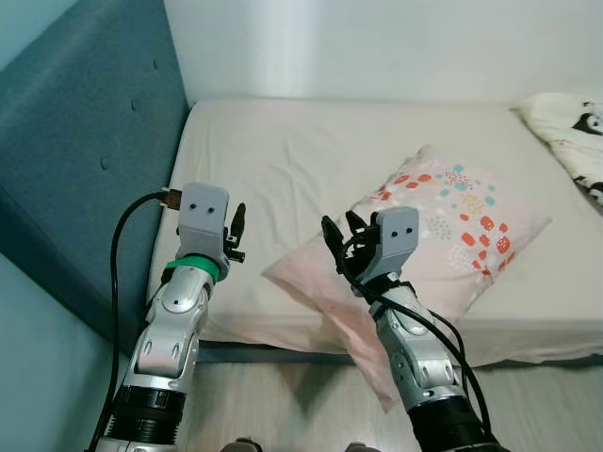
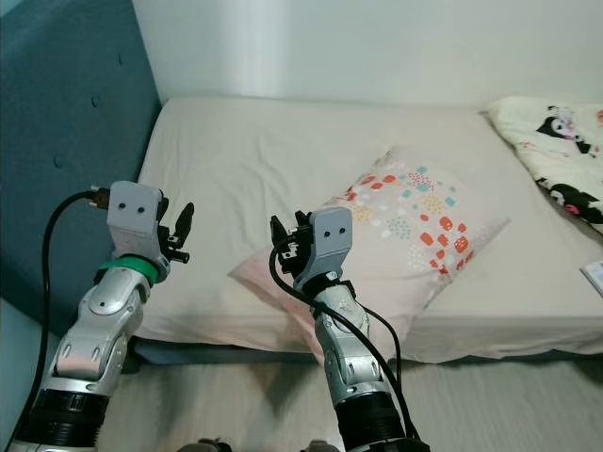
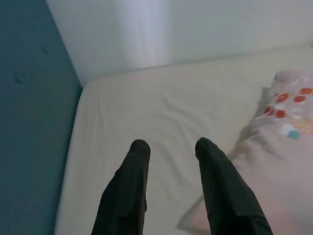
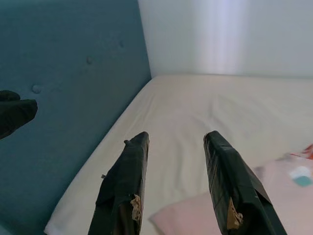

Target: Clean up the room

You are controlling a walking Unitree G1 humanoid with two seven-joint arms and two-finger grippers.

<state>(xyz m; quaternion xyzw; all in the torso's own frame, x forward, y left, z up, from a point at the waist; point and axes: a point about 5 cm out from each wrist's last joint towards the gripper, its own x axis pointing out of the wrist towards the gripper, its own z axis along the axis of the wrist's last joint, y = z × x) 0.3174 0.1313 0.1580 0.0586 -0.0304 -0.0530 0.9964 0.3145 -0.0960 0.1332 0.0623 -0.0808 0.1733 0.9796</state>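
A pink pillow (image 1: 443,226) with coloured spots lies on the bed (image 1: 283,151), and its near corner droops over the front edge of the mattress. My right gripper (image 1: 341,231) is raised well above the pillow's left corner, open and holding nothing; the right wrist view looks past its fingers (image 4: 132,166) at the bare sheet and the pillow's edge. My left gripper (image 1: 236,231) is held up over the bed's front left part, also open and holding nothing. The left wrist view has the pillow (image 3: 283,147) beside its fingers (image 3: 132,176).
A blue padded headboard (image 1: 85,141) runs along the bed's left side, with a white wall behind. A white blanket with a cartoon print (image 1: 575,132) lies at the far right of the bed. Pale wood floor (image 1: 283,405) is in front.
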